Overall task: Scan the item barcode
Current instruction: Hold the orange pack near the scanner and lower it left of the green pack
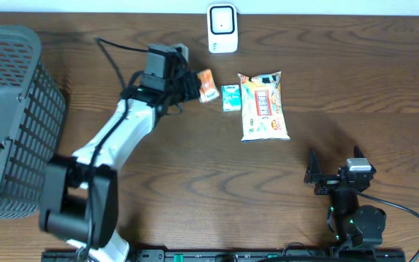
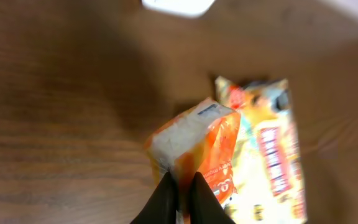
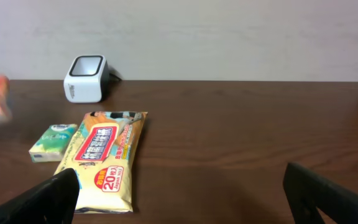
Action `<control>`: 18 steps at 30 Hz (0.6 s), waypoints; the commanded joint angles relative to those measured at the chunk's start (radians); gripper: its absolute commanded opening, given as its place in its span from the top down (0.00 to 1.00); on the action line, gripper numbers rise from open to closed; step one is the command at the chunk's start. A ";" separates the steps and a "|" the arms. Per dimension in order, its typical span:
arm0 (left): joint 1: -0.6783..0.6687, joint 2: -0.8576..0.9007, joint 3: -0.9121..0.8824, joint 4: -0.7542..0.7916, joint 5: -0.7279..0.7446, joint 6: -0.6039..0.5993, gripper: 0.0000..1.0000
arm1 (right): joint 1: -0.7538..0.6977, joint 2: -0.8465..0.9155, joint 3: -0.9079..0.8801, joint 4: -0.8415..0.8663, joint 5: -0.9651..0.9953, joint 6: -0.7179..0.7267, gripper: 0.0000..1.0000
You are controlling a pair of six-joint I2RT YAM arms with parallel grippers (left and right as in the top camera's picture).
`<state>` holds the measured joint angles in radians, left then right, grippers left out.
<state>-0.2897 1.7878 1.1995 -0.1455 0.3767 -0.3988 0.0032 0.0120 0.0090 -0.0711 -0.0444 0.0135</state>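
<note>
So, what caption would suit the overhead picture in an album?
Left pincer holds an orange packet near the white scanner; right pincer open.

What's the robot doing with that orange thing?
The left gripper is shut on a small orange packet, holding it up near the white barcode scanner. The right gripper sits open and empty. A green packet and a snack bag lie on the table nearby.

You find the scanner (image 1: pixel 222 29) at the far edge of the table (image 1: pixel 195 182). Before it, 3 items line up left to right: packet (image 1: pixel 207 85), tissue pack (image 1: pixel 230 97), snack bag (image 1: pixel 263 105). The basket (image 1: pixel 9 109) stands far left.
</note>
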 commanded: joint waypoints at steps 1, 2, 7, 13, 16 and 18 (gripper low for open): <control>0.002 0.037 0.010 0.009 0.004 0.104 0.92 | 0.004 -0.005 -0.003 -0.003 0.008 -0.011 0.01; 0.002 0.048 0.010 0.009 0.005 0.112 0.92 | 0.004 -0.005 -0.003 -0.003 0.008 -0.011 0.01; 0.002 0.100 0.010 0.008 0.005 0.140 0.92 | 0.004 -0.005 -0.003 -0.003 0.008 -0.011 0.01; -0.003 0.140 0.010 0.015 0.021 0.140 0.92 | 0.004 -0.005 -0.003 -0.003 0.008 -0.011 0.01; -0.006 0.151 0.010 0.022 0.032 0.140 0.92 | 0.004 -0.005 -0.003 -0.003 0.008 -0.011 0.01; -0.009 0.153 0.010 0.028 0.035 0.140 0.92 | 0.004 -0.005 -0.003 -0.003 0.008 -0.011 0.01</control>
<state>-0.2916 1.9289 1.1995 -0.1284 0.3916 -0.2817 0.0032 0.0120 0.0090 -0.0711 -0.0444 0.0135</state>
